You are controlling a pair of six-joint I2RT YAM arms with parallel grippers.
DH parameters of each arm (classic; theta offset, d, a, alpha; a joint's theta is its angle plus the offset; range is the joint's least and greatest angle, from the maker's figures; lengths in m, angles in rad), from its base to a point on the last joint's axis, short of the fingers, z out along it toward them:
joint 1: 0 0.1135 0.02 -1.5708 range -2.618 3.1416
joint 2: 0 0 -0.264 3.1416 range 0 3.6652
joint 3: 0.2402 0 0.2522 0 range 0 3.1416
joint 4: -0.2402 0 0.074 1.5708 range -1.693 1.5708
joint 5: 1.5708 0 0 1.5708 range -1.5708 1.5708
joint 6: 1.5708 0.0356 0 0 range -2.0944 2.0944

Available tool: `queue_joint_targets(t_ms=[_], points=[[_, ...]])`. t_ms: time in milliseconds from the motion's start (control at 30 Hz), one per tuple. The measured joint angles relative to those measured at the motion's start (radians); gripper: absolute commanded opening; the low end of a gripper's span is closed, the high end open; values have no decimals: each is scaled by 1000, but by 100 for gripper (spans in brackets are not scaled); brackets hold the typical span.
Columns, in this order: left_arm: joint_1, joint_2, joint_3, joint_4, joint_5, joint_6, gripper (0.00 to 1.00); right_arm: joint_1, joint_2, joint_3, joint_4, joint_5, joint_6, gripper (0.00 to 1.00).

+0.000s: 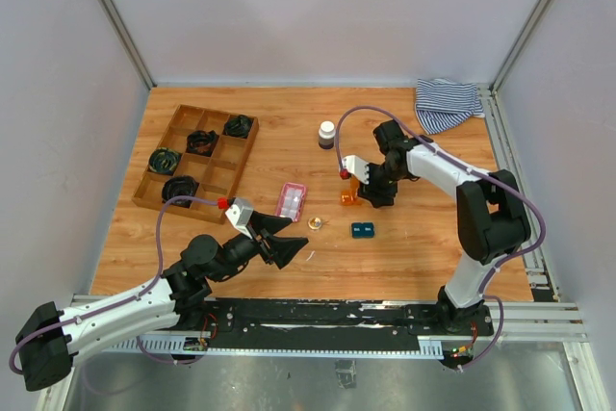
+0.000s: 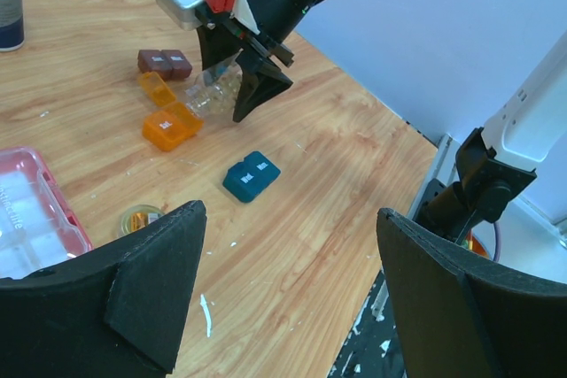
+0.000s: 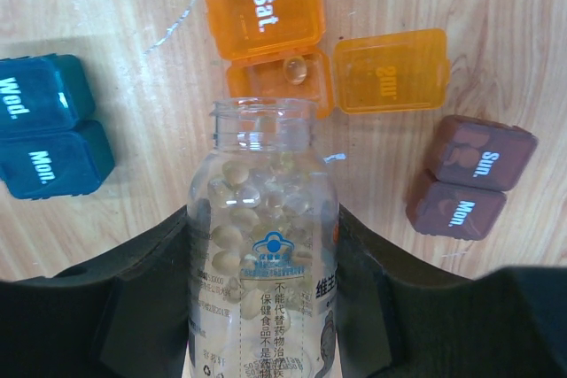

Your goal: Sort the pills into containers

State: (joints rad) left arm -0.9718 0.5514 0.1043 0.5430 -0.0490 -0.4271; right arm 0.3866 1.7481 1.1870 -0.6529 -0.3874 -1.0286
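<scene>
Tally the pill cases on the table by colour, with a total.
pink case: 1
orange case: 1
teal case: 1
brown case: 1
Total: 4

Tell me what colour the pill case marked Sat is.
The Sat case is translucent orange, clearest in the right wrist view.

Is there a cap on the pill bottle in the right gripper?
No, the pill bottle in the right gripper has a bare, open mouth with no cap.
</scene>
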Motion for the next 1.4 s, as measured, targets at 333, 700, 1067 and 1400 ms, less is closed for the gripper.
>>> queue_joint_targets(t_ms=[333,700,1067,1400], points=[[0,2,0,0,3,0,84,-6,2,2,-5,-5,8,1],[0,3,0,0,3,0,84,-7,4,2,-8,-15,8,1],[0,35,0,-2,-3,0,97,-56,-73,-2,-29,-174,18,3],[6,235,101,-105,-1,-43,94,-129,-396,-13,17,-584,213,4]])
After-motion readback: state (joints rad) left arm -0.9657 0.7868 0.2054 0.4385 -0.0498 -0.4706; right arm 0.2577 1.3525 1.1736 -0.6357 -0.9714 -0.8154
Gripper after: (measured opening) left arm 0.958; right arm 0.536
